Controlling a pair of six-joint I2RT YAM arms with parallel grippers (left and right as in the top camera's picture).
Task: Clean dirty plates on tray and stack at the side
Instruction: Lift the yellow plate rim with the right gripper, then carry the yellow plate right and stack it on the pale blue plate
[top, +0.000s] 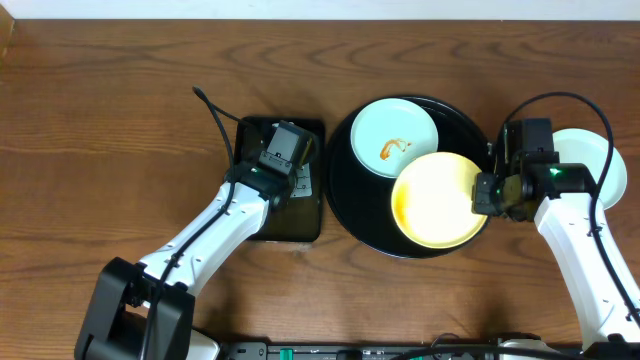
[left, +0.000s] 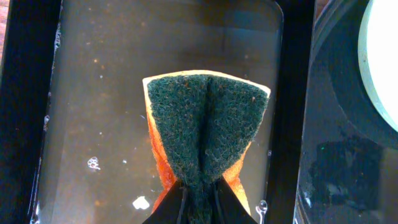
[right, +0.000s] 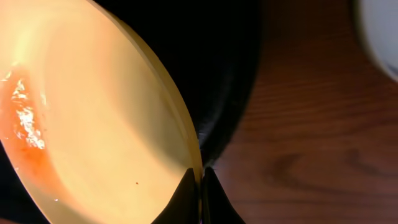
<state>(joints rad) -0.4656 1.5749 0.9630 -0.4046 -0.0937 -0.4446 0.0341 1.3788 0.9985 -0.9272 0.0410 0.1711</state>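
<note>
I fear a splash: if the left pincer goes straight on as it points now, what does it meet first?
Probably the wet floor of the rectangular black basin, through the green-and-orange sponge the left pincer grips; depth unclear.

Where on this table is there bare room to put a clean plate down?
The brown wood-grain tabletop is barest left of the rectangular black basin, and in front between both arms, below the round black tray. Crowded: right of the tray, where the right hand grips the yellow plate beside a pale mint plate.
</note>
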